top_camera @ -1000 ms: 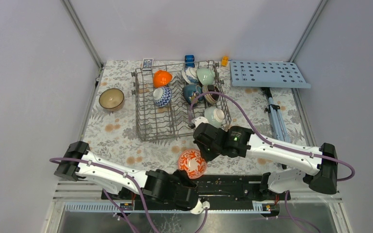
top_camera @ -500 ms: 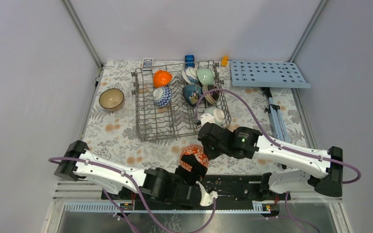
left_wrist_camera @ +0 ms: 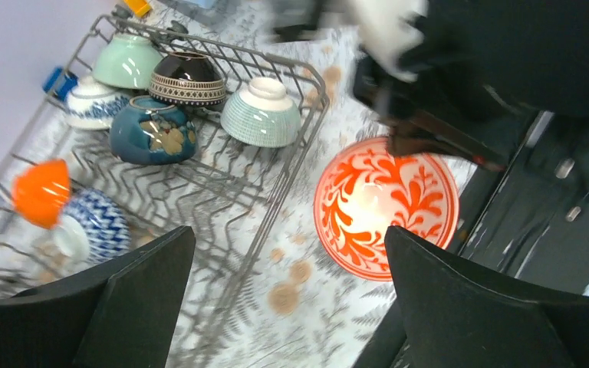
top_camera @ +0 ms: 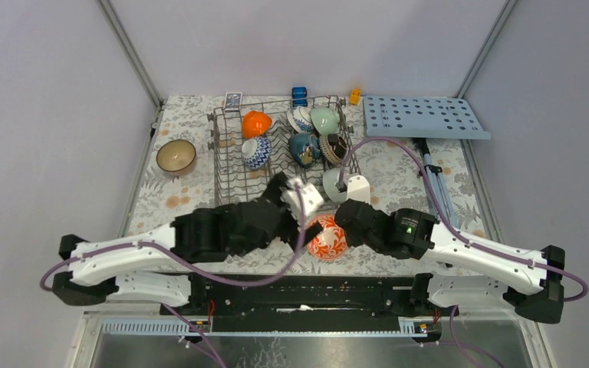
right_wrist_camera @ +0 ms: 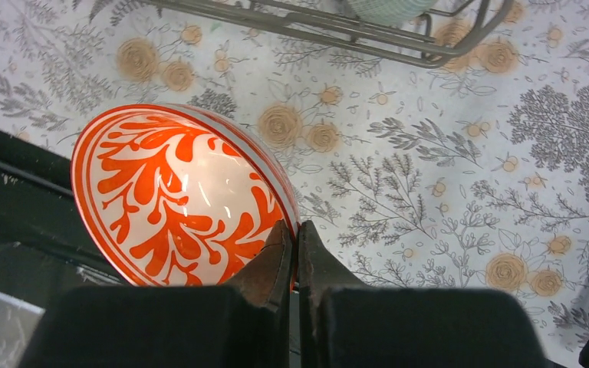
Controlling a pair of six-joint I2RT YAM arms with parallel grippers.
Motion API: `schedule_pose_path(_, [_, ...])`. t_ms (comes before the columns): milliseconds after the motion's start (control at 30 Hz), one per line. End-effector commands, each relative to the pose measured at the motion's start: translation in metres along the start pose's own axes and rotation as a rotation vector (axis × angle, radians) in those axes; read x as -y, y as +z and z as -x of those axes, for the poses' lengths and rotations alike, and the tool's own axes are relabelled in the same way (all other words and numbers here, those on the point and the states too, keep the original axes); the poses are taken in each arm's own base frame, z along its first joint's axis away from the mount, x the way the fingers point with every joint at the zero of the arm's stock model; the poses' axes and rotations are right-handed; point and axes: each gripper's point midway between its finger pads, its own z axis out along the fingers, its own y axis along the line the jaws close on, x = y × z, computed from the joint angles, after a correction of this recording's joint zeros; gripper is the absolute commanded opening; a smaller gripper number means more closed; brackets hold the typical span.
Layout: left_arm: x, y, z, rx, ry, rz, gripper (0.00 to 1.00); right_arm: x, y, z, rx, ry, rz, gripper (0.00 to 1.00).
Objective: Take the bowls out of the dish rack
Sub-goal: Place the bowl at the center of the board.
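Red-and-white bowl [right_wrist_camera: 176, 192] tilts, its rim pinched in our right claw [right_wrist_camera: 294, 239] (our left claw [left_wrist_camera: 287, 245] gapes, empty).

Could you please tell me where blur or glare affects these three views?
Left wrist: the right arm is motion-smeared, and glare whitens the centre of the red-and-white bowl. Right wrist: that bowl and the tablecloth are crisp. Top external: evenly lit, but the left arm is motion-blurred.
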Motion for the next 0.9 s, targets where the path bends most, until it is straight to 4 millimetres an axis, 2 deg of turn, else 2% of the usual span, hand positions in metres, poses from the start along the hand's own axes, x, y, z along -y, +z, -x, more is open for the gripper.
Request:
schedule_pose_path(0, [-0.011,-0.007,0.026,0.188,-0.464,-0.046,0.99,0.014,-0.003,0.029,0.139,0.144,-0.039,0.00])
schedule_pose_path(133, [-0.041,0.007,0.008,0.197,-0.868,0.069,0.99,0.018,0.002,0.033,0.155,0.218,-0.019,0.00])
schedule_pose_path(233, [-0.040,0.029,-0.009,0.100,-1.116,0.090,0.99,0.011,0.006,0.037,0.151,0.269,0.020,0.00])
schedule_pose_path(300, [-0.032,0.045,-0.020,0.023,-1.218,0.094,0.98,0.005,0.008,0.041,0.145,0.294,0.045,0.00])
schedule_pose_path(433, [-0.030,0.064,-0.047,-0.087,-1.305,0.192,0.95,-0.008,0.012,0.049,0.135,0.332,0.077,0.00])
schedule_pose_path(533, [-0.034,0.067,-0.060,-0.128,-1.333,0.253,0.88,-0.014,0.015,0.054,0.127,0.356,0.083,0.00])
schedule_pose_path(633, [-0.037,0.066,-0.071,-0.148,-1.343,0.308,0.78,-0.017,0.019,0.055,0.116,0.371,0.081,0.00])
schedule_pose_path(867, [-0.043,0.062,-0.097,-0.194,-1.323,0.406,0.47,-0.023,0.025,0.059,0.109,0.377,0.087,0.00])
